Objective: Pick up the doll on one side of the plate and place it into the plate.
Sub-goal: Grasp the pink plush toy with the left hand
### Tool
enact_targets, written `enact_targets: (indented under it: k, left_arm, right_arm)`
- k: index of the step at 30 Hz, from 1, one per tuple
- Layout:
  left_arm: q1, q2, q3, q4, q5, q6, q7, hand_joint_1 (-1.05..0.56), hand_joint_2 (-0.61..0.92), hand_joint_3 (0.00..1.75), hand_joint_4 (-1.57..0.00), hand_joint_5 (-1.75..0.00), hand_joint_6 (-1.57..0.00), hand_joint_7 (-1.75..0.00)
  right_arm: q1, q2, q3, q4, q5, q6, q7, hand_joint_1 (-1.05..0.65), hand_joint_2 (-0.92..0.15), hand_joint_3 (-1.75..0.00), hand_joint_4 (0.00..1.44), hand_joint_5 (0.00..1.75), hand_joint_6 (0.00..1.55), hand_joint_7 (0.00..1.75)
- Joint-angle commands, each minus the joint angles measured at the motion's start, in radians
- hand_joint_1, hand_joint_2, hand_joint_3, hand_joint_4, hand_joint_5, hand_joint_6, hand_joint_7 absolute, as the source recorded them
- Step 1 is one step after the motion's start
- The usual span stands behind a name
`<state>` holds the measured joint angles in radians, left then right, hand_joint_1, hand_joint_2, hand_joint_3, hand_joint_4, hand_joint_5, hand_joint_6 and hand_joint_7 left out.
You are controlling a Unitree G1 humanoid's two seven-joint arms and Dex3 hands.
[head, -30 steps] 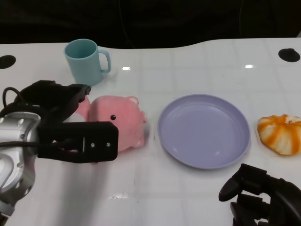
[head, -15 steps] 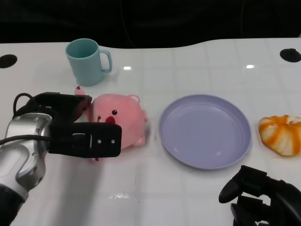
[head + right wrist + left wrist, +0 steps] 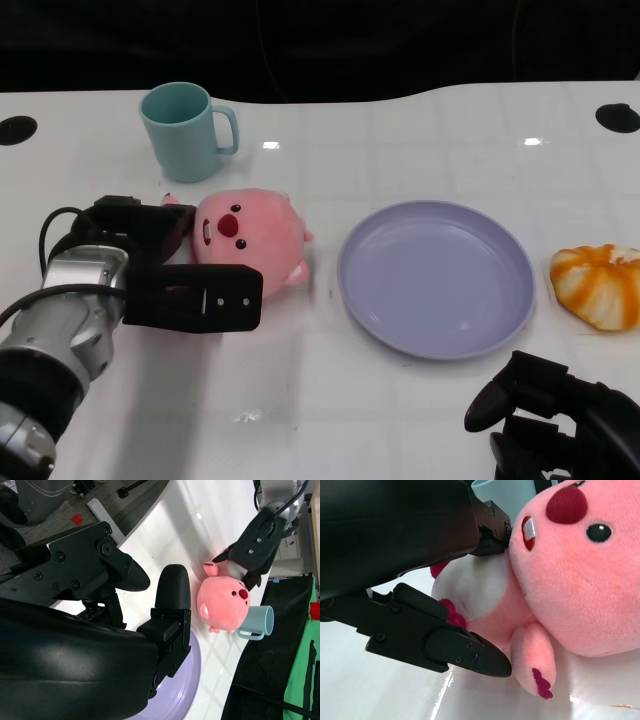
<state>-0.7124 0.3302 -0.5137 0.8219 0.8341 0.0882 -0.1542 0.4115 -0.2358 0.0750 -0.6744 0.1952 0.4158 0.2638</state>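
Note:
The pink plush doll (image 3: 250,235) lies on the white table left of the lilac plate (image 3: 435,275), its face turned up toward the head camera. My left hand (image 3: 165,285) is open around its body from the left, with black fingers (image 3: 445,647) on both sides of the white belly of the doll (image 3: 570,580). The right wrist view shows the doll (image 3: 223,602) with the left hand (image 3: 255,547) on it, beside the plate (image 3: 175,700). My right hand (image 3: 555,415) rests near the table's front edge, below the plate, holding nothing, fingers (image 3: 172,595) apart.
A teal mug (image 3: 185,130) stands behind the doll, close to my left hand. An orange-and-white striped soft toy (image 3: 597,285) lies right of the plate. Black round holes (image 3: 15,128) mark the table's far corners.
My left hand has come down around the doll and tipped it, so its face now points up. The hand and forearm moved slightly right. My right hand has not moved.

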Motion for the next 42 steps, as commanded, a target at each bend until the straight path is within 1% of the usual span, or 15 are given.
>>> enact_targets:
  k: [1, 7, 10, 11, 12, 13, 16, 18, 20, 24, 25, 27, 28, 35, 42]
  left_arm:
    - [-0.01, -0.022, -0.025, 0.105, -0.008, -0.017, 0.019, -0.63, 0.88, 0.0, -0.16, -0.15, -0.29, -0.03]
    - [-0.024, -0.068, -0.018, 0.233, -0.042, -0.021, 0.13, -0.4, 0.85, 0.0, -0.33, -0.13, -0.41, -0.02]
    - [-0.021, -0.078, -0.007, 0.274, -0.064, -0.042, 0.192, -0.23, 0.89, 0.01, -0.66, -0.2, -0.66, -0.07]
    - [-0.021, -0.079, -0.011, 0.287, -0.065, -0.048, 0.215, -0.21, 0.9, 0.01, -0.69, -0.42, -0.72, -0.05]
    - [-0.021, -0.082, -0.011, 0.302, -0.069, -0.058, 0.239, -0.19, 0.91, 0.02, -0.68, -1.04, -0.81, -0.05]
    - [-0.021, -0.083, -0.01, 0.316, -0.075, -0.069, 0.258, -0.19, 0.92, 0.04, -0.7, -1.29, -0.89, -0.07]
    - [-0.022, -0.085, -0.007, 0.345, -0.09, -0.103, 0.289, -0.29, 0.91, 0.03, -0.71, -1.56, -1.12, -0.13]
    - [-0.027, -0.083, -0.023, 0.358, -0.084, -0.102, 0.29, -0.3, 0.91, 0.04, -0.71, -1.44, -1.18, -0.11]
    - [-0.028, -0.081, -0.032, 0.365, -0.08, -0.101, 0.302, -0.3, 0.92, 0.22, -0.7, -1.27, -1.14, -0.07]
    - [-0.022, -0.072, -0.04, 0.364, -0.083, -0.135, 0.358, -0.33, 0.92, 0.39, -0.66, -1.43, -1.08, -0.09]
    - [-0.02, -0.069, -0.041, 0.364, -0.083, -0.149, 0.38, -0.32, 0.92, 0.38, -0.69, -1.62, -0.89, -0.73]
    - [-0.012, -0.063, -0.038, 0.363, -0.09, -0.186, 0.433, -0.29, 0.92, 0.36, -0.77, -1.72, -0.64, -1.48]
    - [-0.007, -0.059, -0.034, 0.365, -0.093, -0.209, 0.468, -0.27, 0.92, 0.34, -0.8, -1.73, -0.61, -1.61]
    - [0.001, -0.042, -0.02, 0.383, -0.106, -0.294, 0.594, -0.24, 0.91, 0.32, -0.88, -1.75, -0.61, -1.75]
    - [0.004, -0.037, 0.006, 0.365, -0.132, -0.298, 0.588, -0.22, 0.89, 0.34, -0.86, -1.75, -0.62, -1.75]
  right_arm:
    - [0.009, -0.005, -0.011, -0.012, 0.008, 0.009, -0.003, -0.12, -0.68, -1.02, 0.66, 1.75, 0.49, 1.42]
    - [0.012, -0.008, -0.01, -0.019, 0.004, 0.007, -0.003, -0.12, -0.68, -1.02, 0.65, 1.75, 0.49, 1.42]
    - [0.014, -0.007, -0.011, -0.017, 0.007, 0.001, -0.001, -0.12, -0.69, -1.03, 0.65, 1.75, 0.5, 1.42]
    - [0.014, -0.007, -0.011, -0.017, 0.007, 0.001, -0.001, -0.12, -0.69, -1.03, 0.65, 1.75, 0.5, 1.42]
    - [0.015, -0.007, -0.01, -0.018, 0.007, 0.001, -0.001, -0.12, -0.68, -1.03, 0.65, 1.75, 0.5, 1.42]
    - [0.015, -0.006, -0.011, -0.019, 0.008, 0.004, -0.002, -0.13, -0.68, -1.03, 0.65, 1.75, 0.5, 1.42]
    - [0.014, -0.005, -0.012, -0.023, 0.009, 0.013, -0.006, -0.14, -0.68, -1.02, 0.65, 1.75, 0.5, 1.42]
    - [0.013, -0.008, -0.012, -0.023, 0.005, 0.008, -0.006, -0.15, -0.67, -1.03, 0.66, 1.75, 0.5, 1.42]
    - [0.013, -0.009, -0.011, -0.021, 0.004, 0.004, -0.003, -0.14, -0.67, -1.03, 0.66, 1.75, 0.5, 1.42]
    - [0.008, -0.006, -0.01, -0.016, 0.006, 0.004, -0.004, -0.13, -0.68, -1.03, 0.67, 1.75, 0.5, 1.42]
    - [0.006, -0.005, -0.009, -0.015, 0.006, 0.005, -0.004, -0.13, -0.68, -1.03, 0.67, 1.75, 0.5, 1.42]
    - [0.003, -0.002, -0.005, -0.011, 0.004, 0.004, -0.007, -0.13, -0.67, -1.03, 0.66, 1.75, 0.5, 1.42]
    - [0.002, -0.001, -0.002, -0.009, 0.002, 0.004, -0.008, -0.12, -0.67, -1.03, 0.66, 1.75, 0.5, 1.42]
    - [-0.01, 0.005, 0.003, 0.002, -0.005, 0.005, -0.017, -0.13, -0.67, -1.04, 0.66, 1.75, 0.51, 1.42]
    - [-0.008, 0.005, -0.008, 0.002, 0.012, 0.01, -0.014, -0.11, -0.67, -1.04, 0.67, 1.75, 0.51, 1.43]
